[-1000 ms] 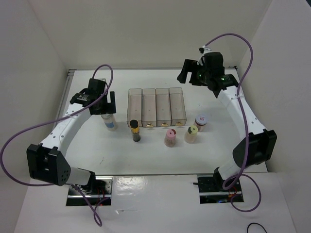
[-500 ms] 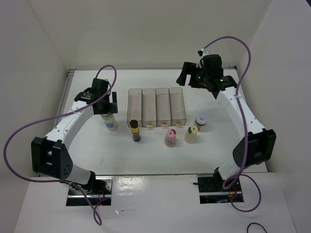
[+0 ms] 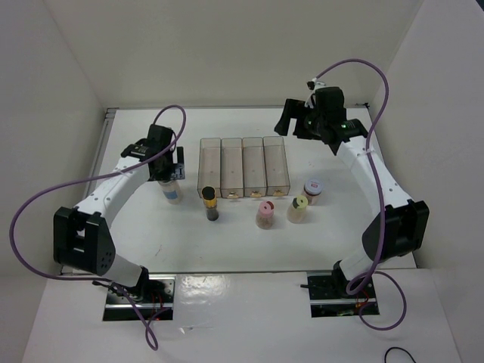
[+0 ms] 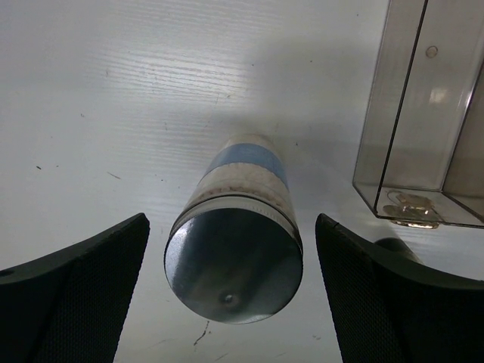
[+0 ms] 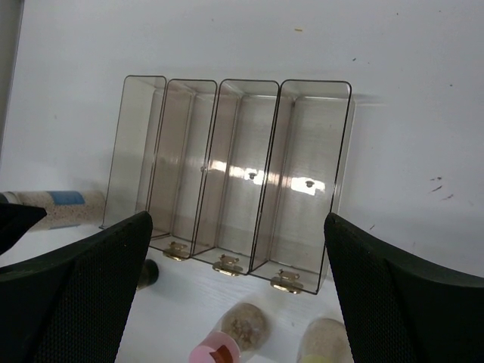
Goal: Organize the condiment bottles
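Silver-capped shaker [image 4: 233, 272]: rigid, smooth, probably slippery; grip below cap; left gripper [image 4: 232, 219] fingers spread at its 3 and 9 o'clock; right gripper [image 5: 238, 218] fingers spread

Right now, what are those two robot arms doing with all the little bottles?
The left gripper hangs open over the silver-capped shaker with the blue label, one finger on each side, not gripping it. The right gripper hangs open above the clear plastic four-compartment rack, holding nothing. All four compartments are empty. The dark bottle with the gold band, the pink-capped shaker, the yellow-green-capped shaker and the red-and-white-lidded shaker stand on the white table in front of the rack.
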Action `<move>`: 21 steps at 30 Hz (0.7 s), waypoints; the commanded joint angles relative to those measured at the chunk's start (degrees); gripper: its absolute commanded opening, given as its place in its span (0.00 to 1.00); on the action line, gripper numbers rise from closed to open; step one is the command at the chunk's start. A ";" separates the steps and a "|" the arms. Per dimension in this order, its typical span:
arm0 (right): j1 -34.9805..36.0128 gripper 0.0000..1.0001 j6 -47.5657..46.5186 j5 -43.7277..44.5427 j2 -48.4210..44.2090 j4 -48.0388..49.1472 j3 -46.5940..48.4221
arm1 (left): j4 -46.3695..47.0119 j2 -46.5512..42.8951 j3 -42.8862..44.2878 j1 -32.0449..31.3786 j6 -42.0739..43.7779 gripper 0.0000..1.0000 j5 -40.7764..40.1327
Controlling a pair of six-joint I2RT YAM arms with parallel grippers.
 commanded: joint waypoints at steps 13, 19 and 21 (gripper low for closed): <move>0.48 0.98 -0.18 0.55 -2.95 1.54 -1.77 | 0.44 0.55 -0.68 -0.17 -1.07 0.78 -1.03; 0.48 0.98 -0.18 1.07 -2.95 1.54 -1.77 | 0.44 0.55 -0.68 -0.17 -1.07 0.63 -0.42; 0.48 0.98 -0.18 1.08 -2.95 1.54 -1.77 | 0.44 0.55 -0.68 -0.17 -1.07 0.54 0.10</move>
